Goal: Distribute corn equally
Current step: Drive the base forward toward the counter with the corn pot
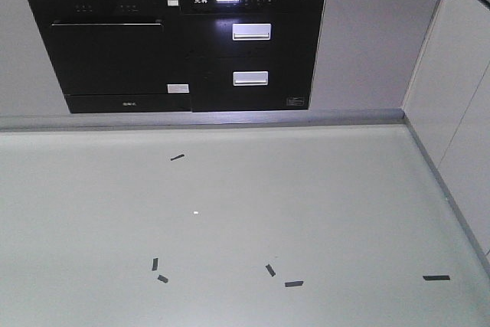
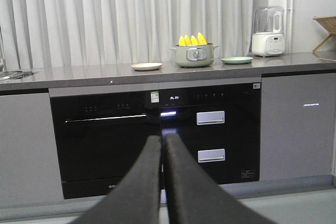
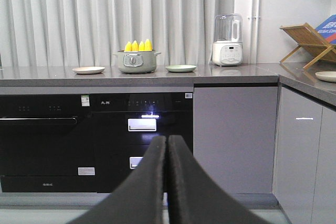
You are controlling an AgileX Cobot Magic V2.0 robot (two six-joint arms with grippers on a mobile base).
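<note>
Several yellow corn cobs (image 2: pixel 192 40) stand upright, tips up, in a grey-green pot (image 2: pixel 194 55) on the dark counter. The same corn (image 3: pixel 138 45) and pot (image 3: pixel 136 61) show in the right wrist view. A cream plate (image 2: pixel 146 66) lies left of the pot and a pale green plate (image 2: pixel 237 60) lies right of it. Both grippers are held far in front of the counter, just above counter height. My left gripper (image 2: pixel 163 141) is shut with nothing in it. My right gripper (image 3: pixel 167 142) is shut and holds nothing.
Black built-in appliances (image 1: pixel 184 47) fill the cabinet front under the counter. A white blender (image 3: pixel 227 40) and a wooden rack (image 3: pixel 308 43) stand at the right. Another plate (image 3: pixel 326 76) lies on the side counter. Grey floor (image 1: pixel 230 220) carries dark tape marks.
</note>
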